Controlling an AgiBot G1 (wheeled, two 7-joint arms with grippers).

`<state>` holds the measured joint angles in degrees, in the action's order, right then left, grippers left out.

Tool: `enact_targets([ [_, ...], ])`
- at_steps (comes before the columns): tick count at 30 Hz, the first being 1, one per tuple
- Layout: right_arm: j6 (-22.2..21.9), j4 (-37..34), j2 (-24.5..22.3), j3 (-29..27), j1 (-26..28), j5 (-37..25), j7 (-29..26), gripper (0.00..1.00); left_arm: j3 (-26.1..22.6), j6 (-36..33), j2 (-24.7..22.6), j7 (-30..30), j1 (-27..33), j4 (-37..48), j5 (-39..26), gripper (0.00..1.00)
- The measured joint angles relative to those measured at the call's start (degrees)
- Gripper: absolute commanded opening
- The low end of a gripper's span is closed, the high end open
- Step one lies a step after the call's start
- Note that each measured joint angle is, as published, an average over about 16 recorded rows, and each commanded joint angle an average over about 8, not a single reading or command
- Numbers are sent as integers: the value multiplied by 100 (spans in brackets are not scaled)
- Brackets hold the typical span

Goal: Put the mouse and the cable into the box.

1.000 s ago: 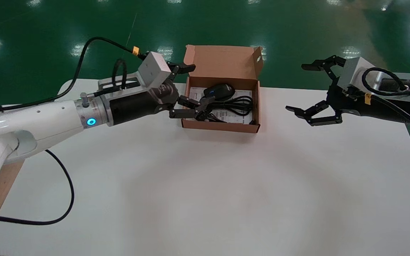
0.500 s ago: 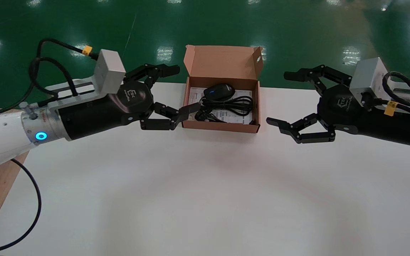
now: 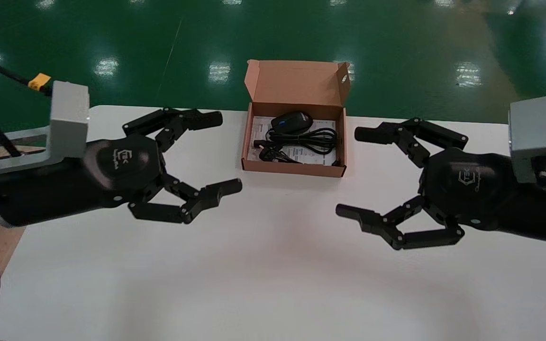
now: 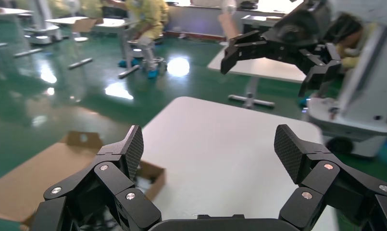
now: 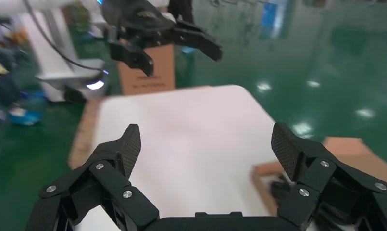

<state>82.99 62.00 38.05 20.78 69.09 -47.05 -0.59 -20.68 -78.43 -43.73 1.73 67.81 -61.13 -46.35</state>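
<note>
Once both arms had drawn back from the box (image 3: 293, 168), the head view showed the mouse (image 3: 292, 121) and cable (image 3: 304, 139) lying inside it, so packing looked finished. The left gripper (image 3: 221, 152) and right gripper (image 3: 353, 173) hung spread wide and empty. Each wrist view confirmed this: fingers (image 4: 133, 150) gaped apart, touching nothing.
</note>
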Motion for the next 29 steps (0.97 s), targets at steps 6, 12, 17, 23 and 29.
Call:
enact_targets([
  [6,153,656,-172,-270,-427,295,-576,100,224,-349,419,434,-300,-599,216,100],
  [12,258,1104,-284,-449,-714,494,-940,100,415,-649,776,786,-557,-1112,401,100],
  [17,293,1249,-321,-507,-807,562,-1051,100,503,-787,939,938,-676,-1346,491,100],
  [23,296,1264,-325,-515,-819,573,-1058,100,531,-829,988,975,-714,-1416,522,100],
  [29,289,1237,-321,-506,-804,564,-1048,100,518,-805,961,954,-695,-1374,510,100],
])
